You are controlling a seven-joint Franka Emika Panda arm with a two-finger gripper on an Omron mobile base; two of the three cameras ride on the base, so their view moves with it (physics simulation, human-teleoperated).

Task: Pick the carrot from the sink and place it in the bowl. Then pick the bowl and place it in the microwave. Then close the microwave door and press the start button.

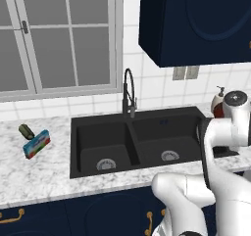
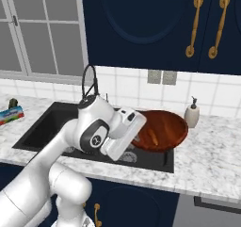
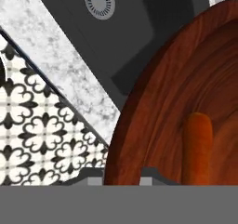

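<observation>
While tilted, tool (image 3: 122, 179) grips bowl (image 2: 162, 129) rim

A home kitchen: black double sink (image 1: 137, 142) with gooseneck tap (image 1: 128, 92), marble counter (image 1: 34, 174), navy cabinets (image 2: 155, 28), tiled wall (image 1: 157, 81)

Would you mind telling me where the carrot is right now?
The carrot lies inside the reddish-brown bowl, which in the right base view is at the right end of the sink, left of the soap dispenser.

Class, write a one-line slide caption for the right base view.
White robot arm's gripper lifts the wide reddish-brown wooden bowl, holding the small orange carrot, above the matte black sink.
</observation>
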